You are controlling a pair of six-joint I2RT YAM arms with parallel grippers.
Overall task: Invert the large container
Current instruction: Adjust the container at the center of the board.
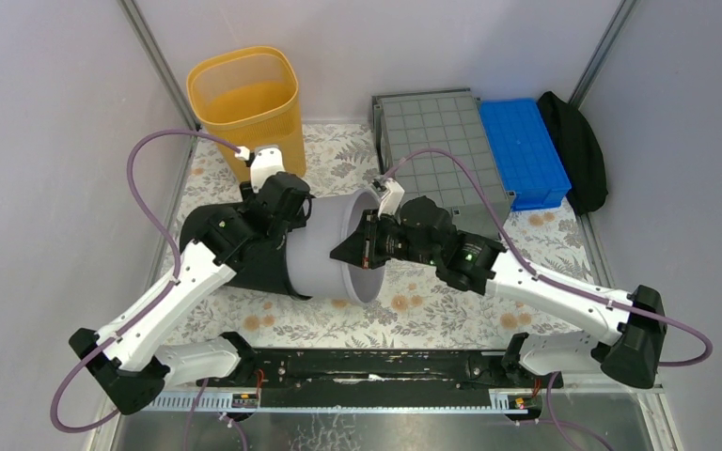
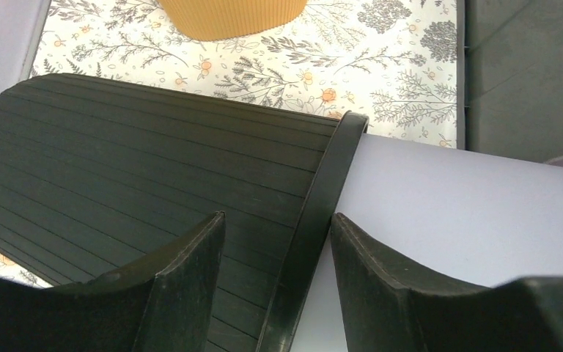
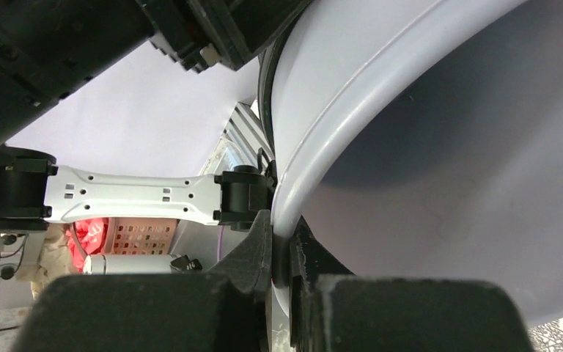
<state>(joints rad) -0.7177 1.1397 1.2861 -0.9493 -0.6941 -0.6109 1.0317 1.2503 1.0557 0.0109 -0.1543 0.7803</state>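
The crate (image 1: 437,150) sits at the back of the bench (image 1: 414,315), right of centre, with its square-gridded underside facing up. A blue tray (image 1: 526,150) lies against its right side, and a black bag (image 1: 578,150) is slumped just beyond that in the back right corner. Neither set of jaws touches the crate.

Both arms are at a grey bucket (image 1: 324,240) that lies on its side in the middle of the bench, its mouth facing right. Its closed end is tucked into a black ribbed bin (image 2: 132,154), which also lies on its side.

The left arm (image 1: 179,282) reaches over the black bin from the left. The left jaws stand apart with a clear gap between them. Their fingers (image 2: 190,271) straddle the bin's black rim band, one over the ribbed wall and the other over the grey bucket, and grip nothing.

The right arm (image 1: 545,287) comes in from the right, just in front of the crate. The right jaws are pinched tight on the bucket's rim, one finger inside the mouth and one outside.

A yellow bin (image 1: 244,94) stands upright at the back left, behind the left arm.
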